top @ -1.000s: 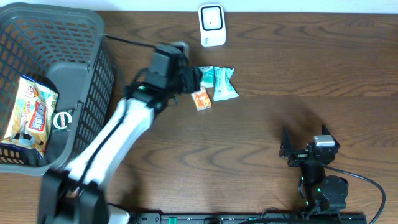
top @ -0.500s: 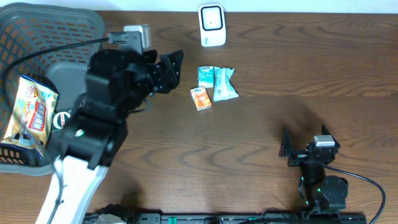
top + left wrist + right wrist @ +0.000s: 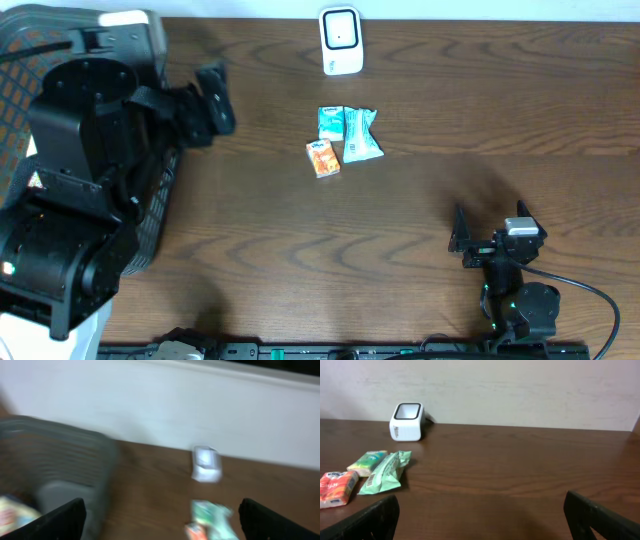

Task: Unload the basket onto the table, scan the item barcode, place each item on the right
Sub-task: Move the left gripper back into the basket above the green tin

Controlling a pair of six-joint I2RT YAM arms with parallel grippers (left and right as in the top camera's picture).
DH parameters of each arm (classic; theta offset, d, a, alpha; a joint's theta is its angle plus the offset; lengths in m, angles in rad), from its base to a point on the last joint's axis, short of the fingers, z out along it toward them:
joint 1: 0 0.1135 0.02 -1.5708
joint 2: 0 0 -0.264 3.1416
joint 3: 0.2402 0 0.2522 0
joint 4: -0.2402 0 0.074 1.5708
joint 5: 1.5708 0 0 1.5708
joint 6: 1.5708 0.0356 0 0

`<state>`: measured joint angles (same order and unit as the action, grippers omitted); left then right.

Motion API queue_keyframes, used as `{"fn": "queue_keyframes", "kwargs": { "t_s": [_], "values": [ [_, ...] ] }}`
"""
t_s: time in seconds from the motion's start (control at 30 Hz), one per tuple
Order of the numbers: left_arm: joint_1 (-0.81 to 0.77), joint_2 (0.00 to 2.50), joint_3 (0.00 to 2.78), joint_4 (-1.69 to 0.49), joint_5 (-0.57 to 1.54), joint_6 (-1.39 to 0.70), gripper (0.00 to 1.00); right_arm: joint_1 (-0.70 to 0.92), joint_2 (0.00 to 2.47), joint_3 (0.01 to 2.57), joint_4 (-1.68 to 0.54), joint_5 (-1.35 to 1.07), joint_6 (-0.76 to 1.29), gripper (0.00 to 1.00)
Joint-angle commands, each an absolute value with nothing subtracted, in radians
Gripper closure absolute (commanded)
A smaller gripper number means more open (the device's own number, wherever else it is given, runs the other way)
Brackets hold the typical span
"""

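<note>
Seen from overhead, the white scanner (image 3: 340, 41) stood at the 12 o'clock edge of the table (image 3: 420, 290). Toward 6 o'clock from it lay three packets in a cluster. The small green packet (image 3: 330, 122) touched the longer green packet (image 3: 362, 135) on its 3 o'clock side. The orange packet (image 3: 322, 158) lay just beside them at 7 o'clock. No gripper touched any of them.

The left gripper (image 3: 212, 103) hung above the table at about 10 o'clock, well apart from the packets, with its bulky arm covering most of the grey basket (image 3: 158, 205) at 9 o'clock. In the blurred left wrist view its fingers (image 3: 62, 520) stood wide apart with nothing between them. The basket's mesh wall (image 3: 60, 460) showed at 9 o'clock there, with a pale bag (image 3: 12, 512) inside it, too smeared to read.

The right gripper (image 3: 490, 228) rested at 4 o'clock, far from the packets. Its fingers (image 3: 372, 520) were spread wide and empty.
</note>
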<state>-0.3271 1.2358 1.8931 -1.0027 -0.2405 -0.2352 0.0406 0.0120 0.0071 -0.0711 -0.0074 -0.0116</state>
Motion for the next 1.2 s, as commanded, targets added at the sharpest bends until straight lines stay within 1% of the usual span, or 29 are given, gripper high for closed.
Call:
{"fn": "queue_keyframes", "kwargs": {
  "t_s": [0.0, 0.07, 0.17, 0.27, 0.53, 0.6, 0.67, 0.73, 0.9, 0.97, 1.17],
  "values": [
    [-0.323, 1.251, 1.907, -0.989, -0.604, -0.271, 0.02, 0.046, 0.007, 0.006, -0.076, -0.006, -0.005, 0.01],
    [-0.321, 1.256, 1.907, -0.989, -0.645, -0.307, 0.02, 0.046, 0.007, 0.006, -0.076, -0.006, -0.005, 0.01],
    [-0.297, 1.27, 1.907, -0.989, -0.644, -0.313, 0.02, 0.046, 0.007, 0.006, -0.076, -0.006, -0.005, 0.01],
    [-0.233, 1.289, 1.907, -0.985, -0.645, -0.317, 0.02, 0.046, 0.007, 0.006, -0.076, -0.006, -0.005, 0.01],
    [0.107, 1.381, 1.906, -0.965, -0.636, -0.38, 0.02, 0.046, 0.007, 0.006, -0.076, -0.006, -0.005, 0.01],
    [0.16, 1.411, 1.906, -0.974, -0.635, -0.381, 0.02, 0.046, 0.007, 0.006, -0.076, -0.006, -0.005, 0.01],
    [0.21, 1.451, 1.906, -0.993, -0.603, -0.38, 0.02, 0.046, 0.007, 0.006, -0.076, -0.006, -0.005, 0.01],
    [0.254, 1.496, 1.906, -1.016, -0.516, -0.381, 0.02, 0.046, 0.007, 0.006, -0.076, -0.006, -0.005, 0.01],
    [0.314, 1.593, 1.904, -1.036, -0.324, -0.384, 0.02, 0.046, 0.007, 0.006, -0.076, -0.006, -0.005, 0.01],
    [0.329, 1.647, 1.903, -1.056, -0.251, -0.429, 0.02, 0.046, 0.007, 0.006, -0.076, -0.006, -0.005, 0.01],
    [0.331, 1.743, 1.902, -1.119, -0.247, -0.427, 0.02, 0.047, 0.007, 0.006, -0.076, -0.006, -0.005, 0.01]
  ]
}}
